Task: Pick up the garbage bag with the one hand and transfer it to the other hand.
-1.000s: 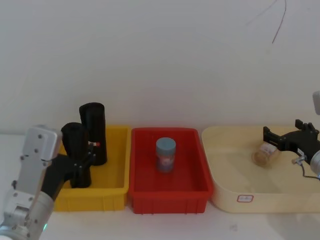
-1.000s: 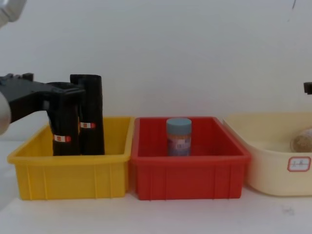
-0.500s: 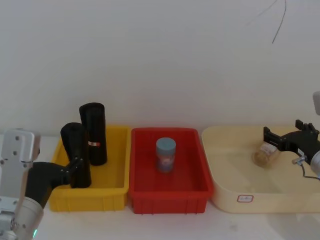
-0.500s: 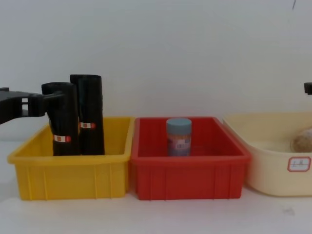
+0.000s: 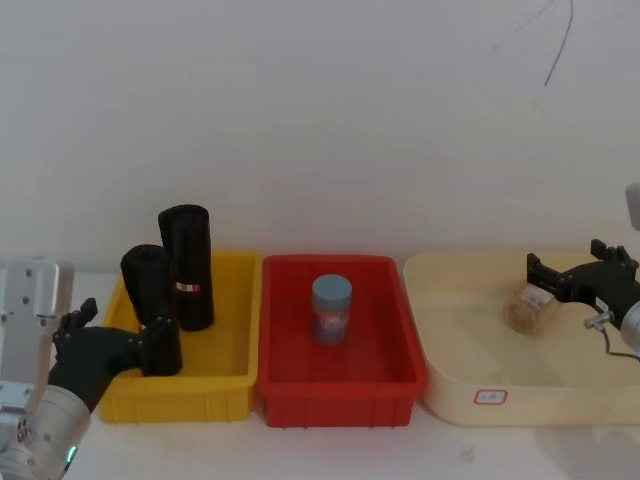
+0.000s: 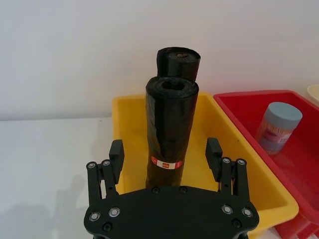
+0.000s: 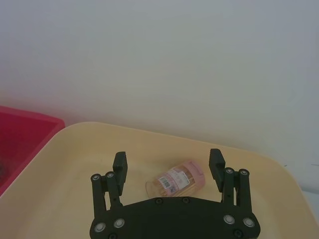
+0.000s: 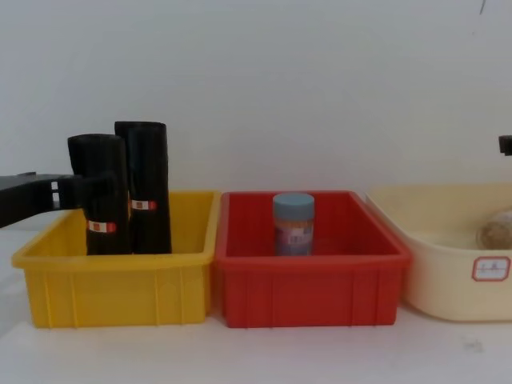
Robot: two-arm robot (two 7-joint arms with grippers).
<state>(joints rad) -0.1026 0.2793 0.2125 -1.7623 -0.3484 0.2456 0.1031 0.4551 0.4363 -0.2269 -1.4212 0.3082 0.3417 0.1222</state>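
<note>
The garbage bag is the shorter black roll with a red-and-white band. It stands upright in the yellow bin, in front of a taller black roll. My left gripper is open at the bin's left side. In the left wrist view the garbage bag stands between the fingers of the left gripper, with a gap on each side. In the chest view a finger of the left gripper overlaps the garbage bag. My right gripper hangs open over the cream tray.
A red bin in the middle holds a blue-lidded jar. A pinkish jar lies on its side in the cream tray, just ahead of the right gripper. A white wall stands close behind the bins.
My left arm has drawn back toward me and dropped lower, so the gripper has slid from the roll's upper part to about its middle. Both rolls stay in the bin. The right arm is still.
</note>
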